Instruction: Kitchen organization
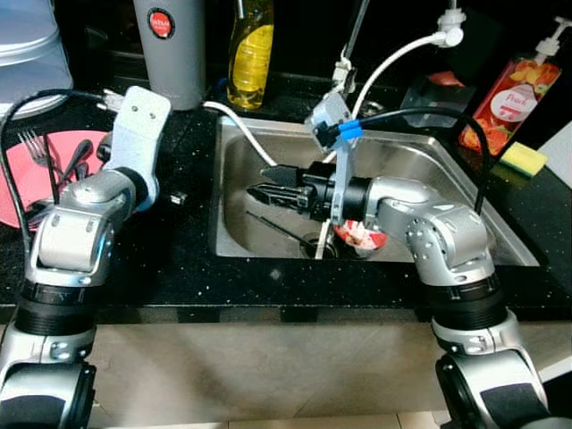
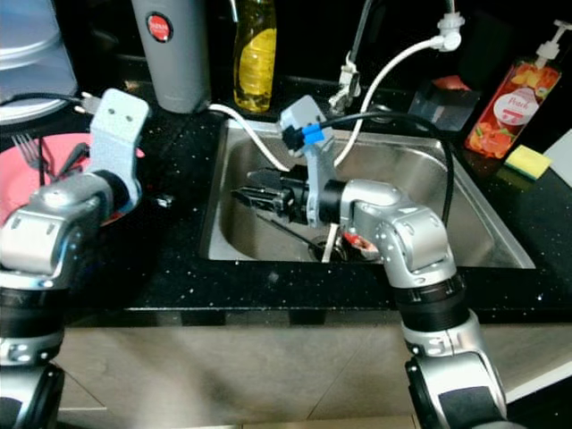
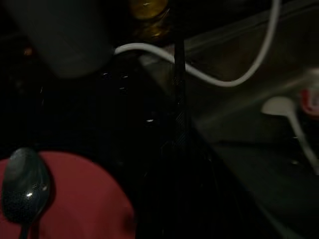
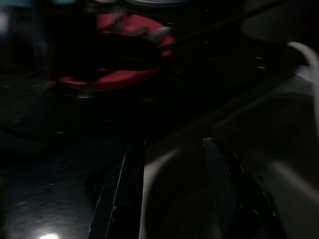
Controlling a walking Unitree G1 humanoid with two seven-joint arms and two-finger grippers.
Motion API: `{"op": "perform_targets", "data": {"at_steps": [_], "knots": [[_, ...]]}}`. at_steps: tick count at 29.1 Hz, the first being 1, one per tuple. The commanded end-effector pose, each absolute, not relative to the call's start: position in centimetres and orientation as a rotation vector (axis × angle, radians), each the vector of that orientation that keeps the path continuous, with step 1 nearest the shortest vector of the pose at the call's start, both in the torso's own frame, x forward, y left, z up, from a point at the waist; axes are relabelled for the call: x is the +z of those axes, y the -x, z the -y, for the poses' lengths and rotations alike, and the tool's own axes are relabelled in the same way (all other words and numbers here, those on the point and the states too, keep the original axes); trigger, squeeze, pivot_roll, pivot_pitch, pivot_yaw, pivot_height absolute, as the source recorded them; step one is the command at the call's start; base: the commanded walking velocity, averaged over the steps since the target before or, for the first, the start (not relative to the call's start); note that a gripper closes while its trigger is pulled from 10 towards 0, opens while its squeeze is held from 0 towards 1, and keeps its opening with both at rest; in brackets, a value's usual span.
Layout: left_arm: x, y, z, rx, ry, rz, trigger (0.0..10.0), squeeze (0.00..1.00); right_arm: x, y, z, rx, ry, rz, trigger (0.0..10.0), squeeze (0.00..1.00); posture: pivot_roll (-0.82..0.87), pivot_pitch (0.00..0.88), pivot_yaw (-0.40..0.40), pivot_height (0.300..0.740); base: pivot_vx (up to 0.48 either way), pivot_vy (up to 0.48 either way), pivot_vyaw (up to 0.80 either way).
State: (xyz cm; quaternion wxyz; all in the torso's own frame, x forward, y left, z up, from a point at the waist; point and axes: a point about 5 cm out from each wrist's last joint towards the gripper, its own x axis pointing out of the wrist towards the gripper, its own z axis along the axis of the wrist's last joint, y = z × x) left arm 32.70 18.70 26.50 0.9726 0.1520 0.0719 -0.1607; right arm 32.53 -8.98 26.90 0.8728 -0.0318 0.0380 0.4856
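Right gripper (image 1: 261,189), fingers parted and empty, hovers over the sink (image 1: 268,143); cutlery (image 1: 277,229) remains at its six o'clock.

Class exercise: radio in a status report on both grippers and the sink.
Right gripper open, hovering inside sink. Left gripper over counter beside red plate. White spoon leaning near drain.
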Motion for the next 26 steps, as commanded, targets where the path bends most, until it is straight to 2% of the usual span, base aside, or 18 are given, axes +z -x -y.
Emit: {"op": "perform_targets", "data": {"at_steps": [1, 9, 15, 22, 26], "knots": [[25.9, -32.6, -18.5, -0.364, -0.318, -0.174, 10.0, 0.00, 27.3, -33.1, 9.9, 0.955, 0.072, -0.061, 10.0, 0.00, 0.24, 0.000, -0.116, 0.740, 0.000, 0.000, 0.00], [25.5, -34.0, -16.1, -0.537, -0.259, -0.221, 10.0, 0.00, 26.6, -35.6, 13.8, 0.689, 0.156, -0.103, 10.0, 0.00, 0.22, 0.000, -0.118, 0.740, 0.000, 0.000, 0.00], [25.4, -35.2, -12.7, -0.722, -0.290, -0.164, 10.0, 0.00, 25.4, -37.3, 17.8, 0.373, 0.022, -0.141, 10.0, 0.00, 0.21, 0.000, -0.113, 0.740, 0.000, 0.000, 0.00], [24.7, -37.3, -9.8, -0.780, -0.247, -0.200, 10.0, 0.00, 25.2, -37.5, 19.8, 0.214, -0.110, -0.072, 10.0, 0.00, 0.19, 0.000, -0.088, 0.740, 0.000, 0.000, 0.00], [23.5, -38.2, -8.5, -0.769, -0.314, -0.244, 10.0, 0.00, 24.9, -37.1, 19.2, 0.271, -0.045, -0.075, 10.0, 0.00, 0.17, 0.000, -0.062, 0.740, 0.000, 0.000, 0.00]]}}
